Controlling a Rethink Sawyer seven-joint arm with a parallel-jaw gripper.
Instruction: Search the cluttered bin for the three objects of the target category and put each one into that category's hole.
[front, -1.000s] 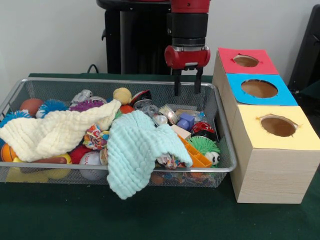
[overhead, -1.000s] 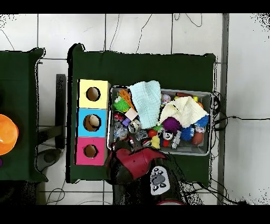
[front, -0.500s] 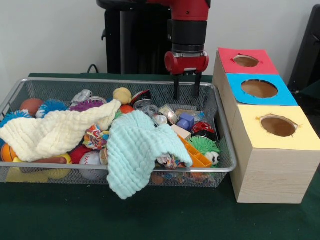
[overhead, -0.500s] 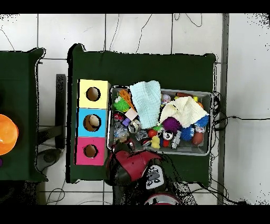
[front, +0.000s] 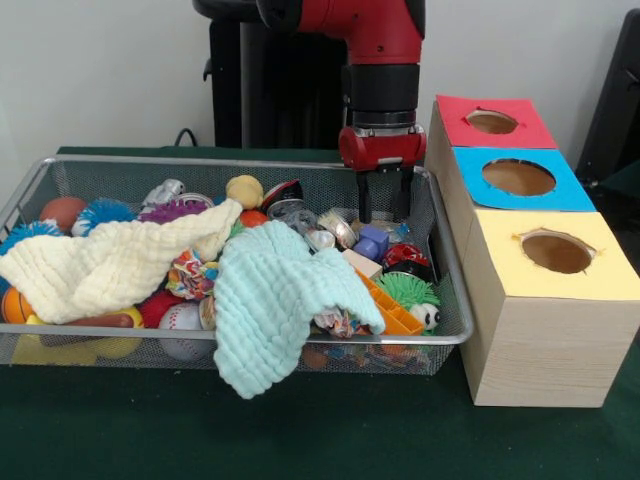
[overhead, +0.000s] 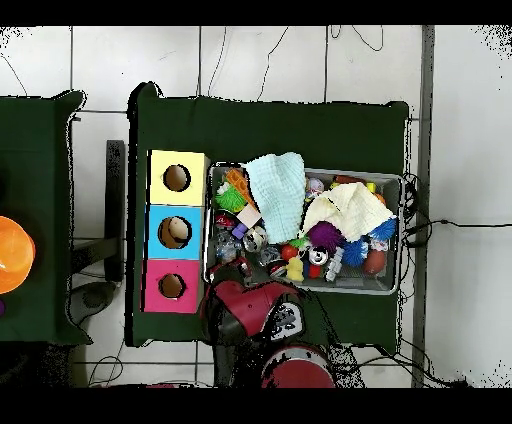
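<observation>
The wire mesh bin (front: 200, 160) is full of toys and two cloths; it also shows in the overhead view (overhead: 392, 182). My gripper (front: 382, 215) hangs inside the bin's far right corner, next to the red box. Its two black fingers (front: 363, 205) stand apart, open and empty, with their tips down among the clutter by a blue cube (front: 372, 240). A pale, crinkly, see-through piece (front: 398, 232) lies just under the fingers; I cannot tell if it is a bottle. No other clear bottle shows. In the overhead view the red arm (overhead: 255, 310) covers the gripper.
Three wooden boxes with holes stand right of the bin: red top (front: 495, 122), blue top (front: 518, 177), yellow top (front: 555, 250). A cream cloth (front: 110, 265) and a mint cloth (front: 270, 300) cover much of the bin. An orange object (overhead: 12, 255) sits on the neighbouring table.
My gripper has come down and shifted a little right in the front view, from above the bin's far rim into the clutter at its right corner. The fingers stay apart.
</observation>
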